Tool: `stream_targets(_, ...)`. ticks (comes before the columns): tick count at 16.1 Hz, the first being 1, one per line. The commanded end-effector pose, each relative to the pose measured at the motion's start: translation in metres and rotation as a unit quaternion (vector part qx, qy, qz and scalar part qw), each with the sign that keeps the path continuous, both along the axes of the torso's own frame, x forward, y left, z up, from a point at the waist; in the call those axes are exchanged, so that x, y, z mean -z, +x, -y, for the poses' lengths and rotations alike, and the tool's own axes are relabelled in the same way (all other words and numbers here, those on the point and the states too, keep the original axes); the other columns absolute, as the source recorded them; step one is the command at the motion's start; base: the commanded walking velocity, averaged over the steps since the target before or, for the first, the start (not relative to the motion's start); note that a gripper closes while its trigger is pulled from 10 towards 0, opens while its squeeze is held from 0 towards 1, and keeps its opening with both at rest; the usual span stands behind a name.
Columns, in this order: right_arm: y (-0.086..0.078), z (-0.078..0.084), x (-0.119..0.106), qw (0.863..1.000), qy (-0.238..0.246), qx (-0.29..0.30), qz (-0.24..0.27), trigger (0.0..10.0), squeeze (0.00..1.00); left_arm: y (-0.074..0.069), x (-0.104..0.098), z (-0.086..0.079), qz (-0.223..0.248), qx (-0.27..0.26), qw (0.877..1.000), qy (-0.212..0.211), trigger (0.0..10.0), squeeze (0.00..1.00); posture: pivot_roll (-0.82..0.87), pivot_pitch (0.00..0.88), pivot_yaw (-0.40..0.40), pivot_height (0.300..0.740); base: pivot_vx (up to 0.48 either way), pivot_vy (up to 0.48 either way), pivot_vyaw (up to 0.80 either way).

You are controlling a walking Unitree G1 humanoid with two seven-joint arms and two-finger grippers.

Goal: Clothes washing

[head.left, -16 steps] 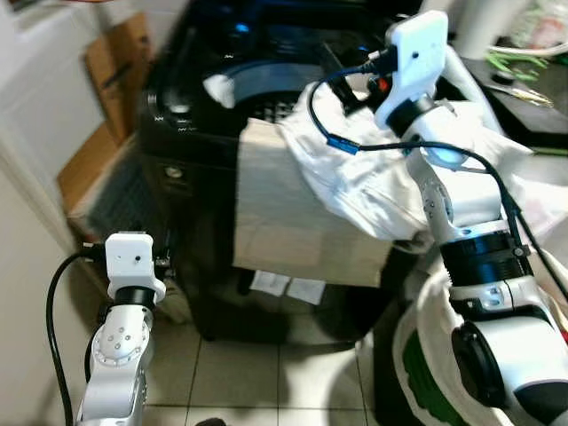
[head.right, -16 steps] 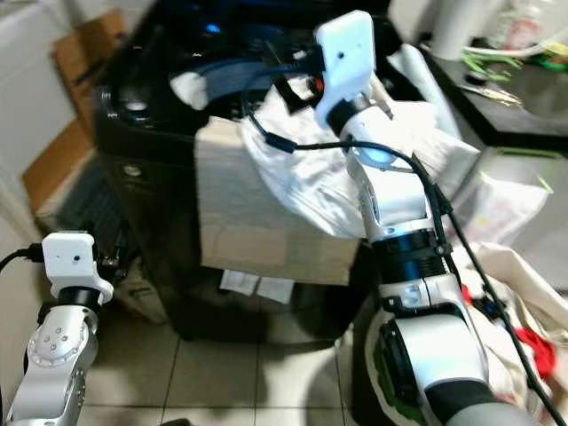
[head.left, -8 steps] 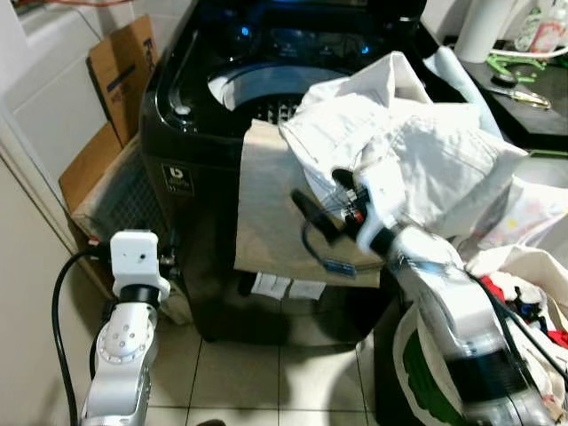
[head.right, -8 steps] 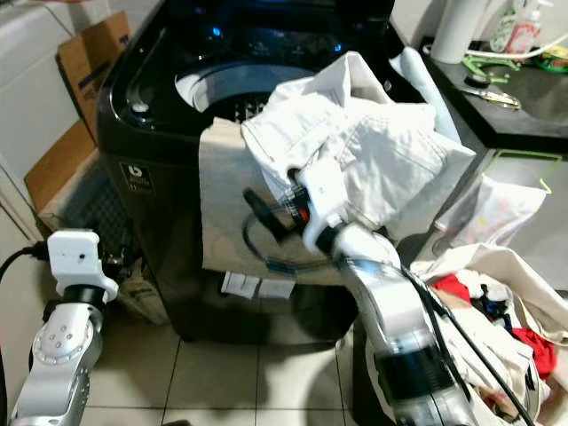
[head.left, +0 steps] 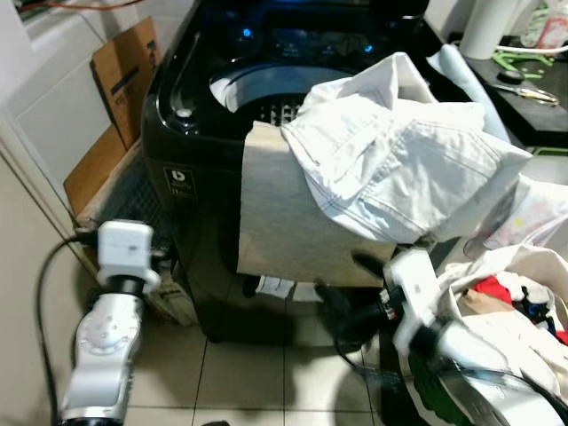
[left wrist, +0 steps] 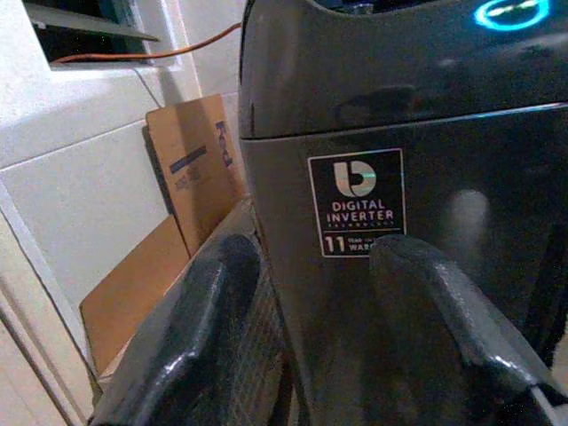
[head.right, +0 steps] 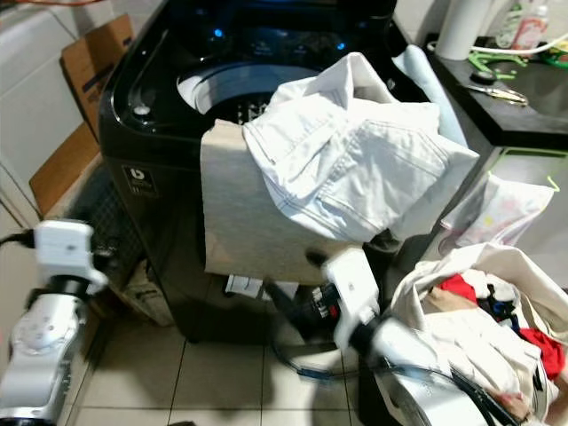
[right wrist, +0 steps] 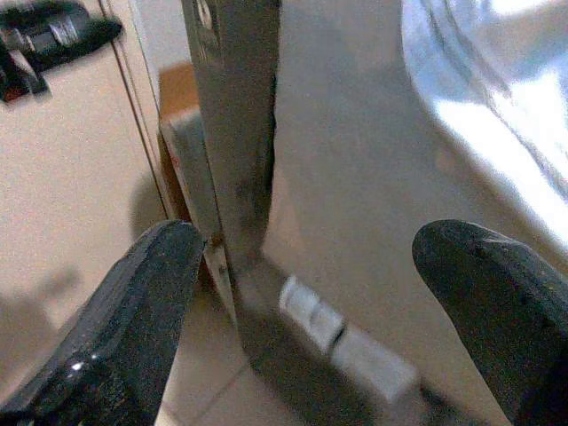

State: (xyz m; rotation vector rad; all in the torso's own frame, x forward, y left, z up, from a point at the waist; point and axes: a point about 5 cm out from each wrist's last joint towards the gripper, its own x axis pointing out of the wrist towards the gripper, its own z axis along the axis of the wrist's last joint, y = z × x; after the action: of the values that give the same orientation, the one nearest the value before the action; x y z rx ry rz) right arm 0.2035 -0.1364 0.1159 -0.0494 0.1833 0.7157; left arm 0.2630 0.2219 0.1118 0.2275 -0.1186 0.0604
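A black top-loading washing machine (head.left: 191, 142) stands open, its drum (head.left: 257, 84) in view. A white garment (head.left: 399, 160) lies heaped over the machine's right front rim, on top of a beige cloth (head.left: 284, 226) that hangs down the front panel. My right gripper (right wrist: 311, 311) is low in front of the machine, below the beige cloth, open with nothing between its fingers (head.left: 330, 300). My left gripper (left wrist: 311, 293) is open and empty beside the machine's left front corner, facing the inverter label (left wrist: 357, 202).
A white laundry bag (head.left: 510, 297) of mixed clothes sits at the lower right. Cardboard (head.left: 124, 62) leans against the wall left of the machine. A dark counter (head.left: 524, 106) with scissors and a paper roll (head.left: 486, 22) is at the right. Tiled floor (head.left: 240, 373) lies below.
My right arm dropped from above the drum to low in front of the machine, leaving the white garment on the rim. The left arm shifted slightly.
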Motion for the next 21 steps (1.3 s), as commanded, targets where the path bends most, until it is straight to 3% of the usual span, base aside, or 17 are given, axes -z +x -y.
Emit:
stream_targets(1,0.0,0.006,0.0,1.0,-0.006,0.004,-0.002,10.0,0.0,0.002,0.002,0.007,-0.002,0.018,1.0,-0.003,10.0,0.0,-0.01,0.0,0.016,0.74,0.0,0.0,0.0)
stream_targets(5,0.006,0.04,0.036,0.993,-0.064,0.087,-0.045,10.0,0.0,-0.009,0.007,0.016,-0.002,0.084,0.996,0.016,10.0,0.0,-0.01,0.0,0.011,0.74,0.0,0.0,0.0)
stream_targets(7,0.013,0.051,0.041,0.989,-0.08,0.112,-0.045,10.0,0.0,-0.012,0.007,0.014,0.005,0.082,0.997,0.0,10.0,0.0,-0.01,0.0,0.003,0.74,0.0,0.0,0.0)
stream_targets(8,0.021,0.061,0.044,0.986,-0.093,0.129,-0.04,10.0,0.0,-0.013,-0.003,0.014,0.028,0.083,0.995,-0.038,10.0,0.0,0.0,0.0,-0.008,0.74,0.0,0.0,0.0)
stream_targets(10,0.031,0.072,0.047,0.982,-0.106,0.153,-0.033,10.0,0.0,-0.013,-0.012,0.016,0.046,0.09,0.993,-0.066,10.0,0.0,0.0,0.0,-0.013,0.74,0.0,0.0,0.0)
stream_targets(12,0.046,0.079,0.047,0.977,-0.114,0.181,-0.019,10.0,0.0,-0.012,-0.017,0.018,0.055,0.095,0.991,-0.077,10.0,0.0,0.01,0.0,-0.016,0.74,0.0,0.0,0.0)
stream_targets(18,0.094,0.081,0.006,0.968,-0.123,0.204,0.076,10.0,0.0,-0.009,-0.028,0.028,0.07,0.11,0.986,-0.104,10.0,0.0,0.02,0.0,-0.029,0.74,0.0,0.0,0.0)
stream_targets(21,0.132,0.086,-0.056,0.953,-0.123,0.22,0.169,10.0,0.0,-0.008,-0.027,0.03,0.068,0.107,0.986,-0.109,10.0,0.0,0.02,0.0,-0.036,0.74,0.0,0.0,0.0)
